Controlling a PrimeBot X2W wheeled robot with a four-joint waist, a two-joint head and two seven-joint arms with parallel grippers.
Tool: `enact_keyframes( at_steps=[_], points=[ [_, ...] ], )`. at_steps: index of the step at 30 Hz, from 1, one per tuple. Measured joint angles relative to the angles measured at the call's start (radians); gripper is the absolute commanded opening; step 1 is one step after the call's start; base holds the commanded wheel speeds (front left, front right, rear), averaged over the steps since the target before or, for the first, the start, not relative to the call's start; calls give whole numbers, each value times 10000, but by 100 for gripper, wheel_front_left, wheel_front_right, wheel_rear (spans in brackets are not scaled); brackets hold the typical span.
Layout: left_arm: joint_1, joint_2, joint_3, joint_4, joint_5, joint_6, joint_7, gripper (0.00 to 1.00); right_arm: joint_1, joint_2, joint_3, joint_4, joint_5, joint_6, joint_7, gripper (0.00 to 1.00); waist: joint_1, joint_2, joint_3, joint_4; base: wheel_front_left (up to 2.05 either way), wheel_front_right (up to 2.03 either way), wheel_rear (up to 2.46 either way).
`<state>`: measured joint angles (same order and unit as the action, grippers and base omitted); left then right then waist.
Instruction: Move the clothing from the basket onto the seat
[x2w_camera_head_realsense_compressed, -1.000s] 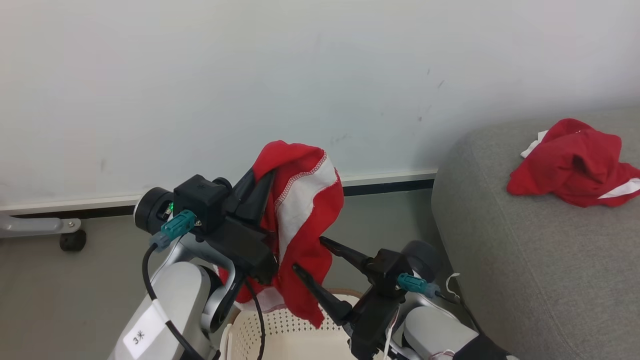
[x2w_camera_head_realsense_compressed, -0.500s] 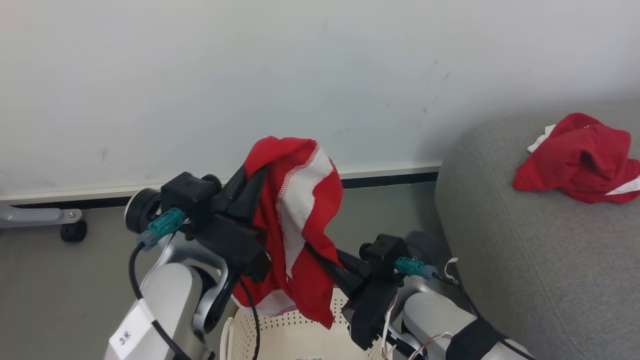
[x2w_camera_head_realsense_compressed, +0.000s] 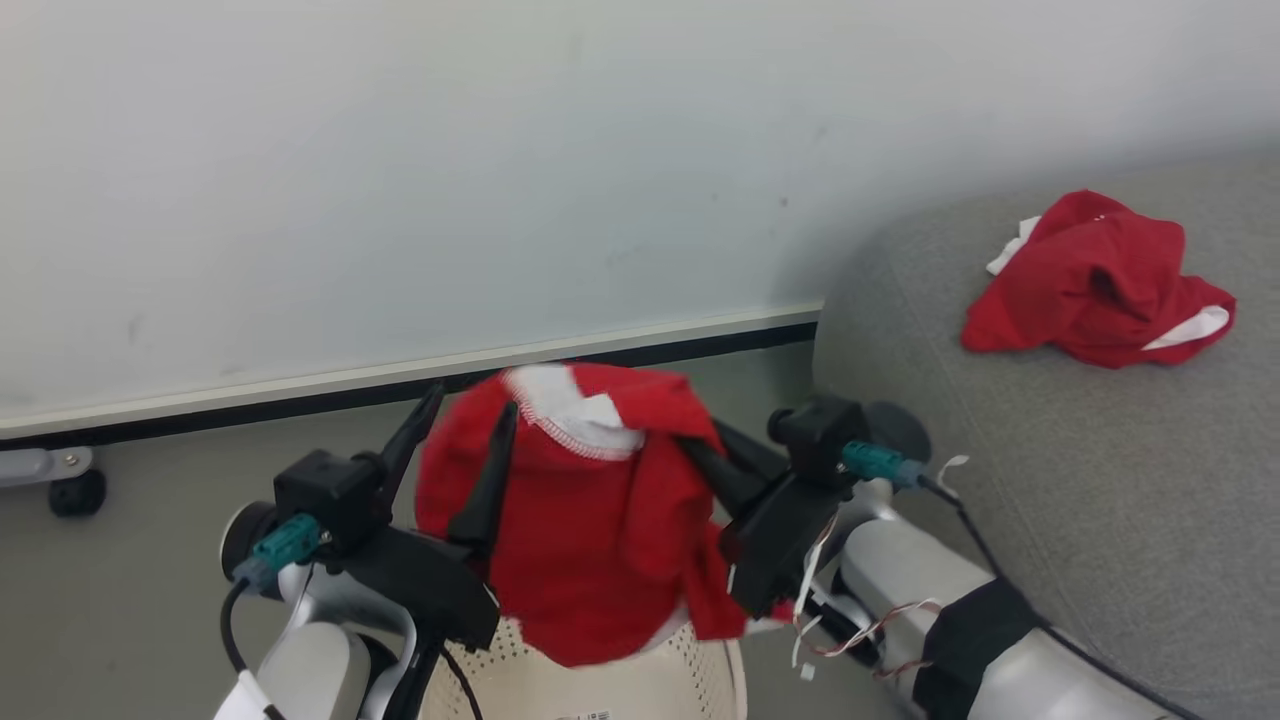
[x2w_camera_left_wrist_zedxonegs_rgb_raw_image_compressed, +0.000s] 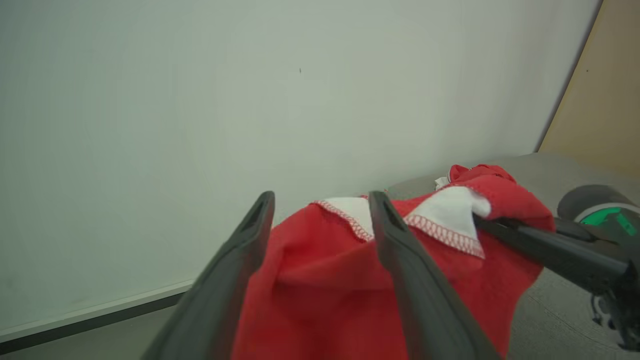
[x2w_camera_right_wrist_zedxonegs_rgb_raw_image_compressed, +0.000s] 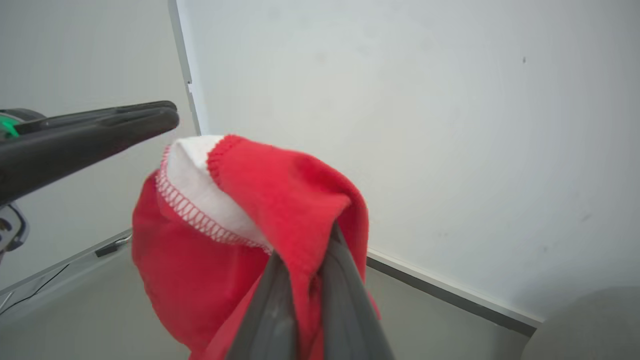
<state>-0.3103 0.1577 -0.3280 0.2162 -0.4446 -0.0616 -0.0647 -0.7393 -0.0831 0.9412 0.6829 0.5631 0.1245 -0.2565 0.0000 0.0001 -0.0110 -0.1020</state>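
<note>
the right pincer (x2w_camera_right_wrist_zedxonegs_rgb_raw_image_compressed: 306, 250) is clamped on a fold of the bright red garment with white stitched trim (x2w_camera_head_realsense_compressed: 590, 530), holding it clear above the cream perforated plastic basket (x2w_camera_head_realsense_compressed: 660, 685), seemingly ready to carry to the grey woven sofa (x2w_camera_head_realsense_compressed: 1100, 480), while the left pincer (x2w_camera_head_realsense_compressed: 475, 400) stands apart against the cloth.

Basket (x2w_camera_head_realsense_compressed: 700, 680): cut by bottom edge, partly hidden behind garment (x2w_camera_head_realsense_compressed: 590, 540). Label (x2w_camera_head_realsense_compressed: 590, 714): unreadable. Right gripper (x2w_camera_right_wrist_zedxonegs_rgb_raw_image_compressed: 315, 245): tips buried in cloth. Sofa (x2w_camera_head_realsense_compressed: 1100, 480): cut at right.
</note>
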Motion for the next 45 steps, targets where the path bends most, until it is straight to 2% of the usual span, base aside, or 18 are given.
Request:
enact_keyframes(
  at_steps=[9, 14, 17, 36, 45],
  points=[
    [556, -79, -313, 58, -17, -104, -437, 100, -135, -961, -732, -533, -67, -31, 0, 0, 0, 0, 13, -660, 0, 0, 0],
    [867, -157, -583, 36, -12, -190, -562, 100, -131, -1417, -943, -828, -165, -119, 0, 0, 0, 0, 3, -954, 0, 0, 0],
    [1205, -234, -915, -10, 58, -276, -706, 100, -100, -1787, -1087, -1183, -318, -282, 0, 0, 0, 0, -7, -1266, 0, 0, 0],
    [1783, -537, -1737, -194, 236, -364, -1195, 100, 194, -2690, -1384, -2633, -708, -625, -2, 0, 0, 0, 158, -3003, 0, 0, 0],
    [1729, -560, -1866, -240, 372, -364, -1233, 100, 353, -3281, -1954, -2966, -686, -731, -2, 0, 0, 0, 584, -3673, 0, 0, 0]
  ],
)
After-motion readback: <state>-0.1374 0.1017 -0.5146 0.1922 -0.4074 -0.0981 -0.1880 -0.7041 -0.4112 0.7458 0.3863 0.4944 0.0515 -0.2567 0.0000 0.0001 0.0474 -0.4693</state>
